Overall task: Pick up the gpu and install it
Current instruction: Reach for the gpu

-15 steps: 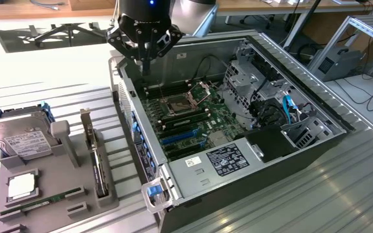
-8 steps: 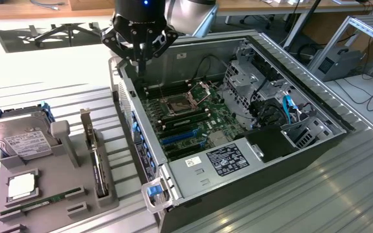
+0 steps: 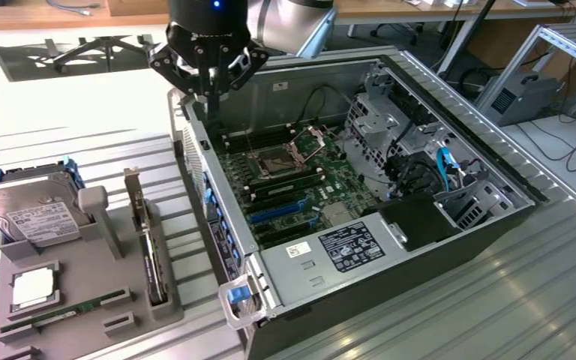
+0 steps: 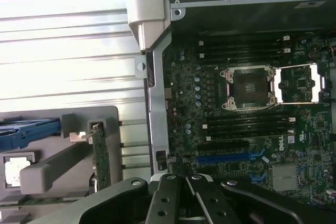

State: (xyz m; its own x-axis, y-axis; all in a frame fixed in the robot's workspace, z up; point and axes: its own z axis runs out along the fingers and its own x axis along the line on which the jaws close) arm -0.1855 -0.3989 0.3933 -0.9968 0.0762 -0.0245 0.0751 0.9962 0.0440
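The gripper [image 3: 208, 91] hangs over the left rim of the open computer case [image 3: 288, 94], its fingers pressed together on nothing. The gpu [image 3: 148, 251] stands on edge in the grey holder [image 3: 78, 281] beside the case.

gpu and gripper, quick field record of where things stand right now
gripper: shut, holding nothing, above the computer case at its edge nearest the grey tray
gpu: standing on edge in the grey tray, untouched
computer case: side open, motherboard exposed
blue slots: no card in them
also in tray: hard drive, RAM stick
task status: gpu not yet picked up
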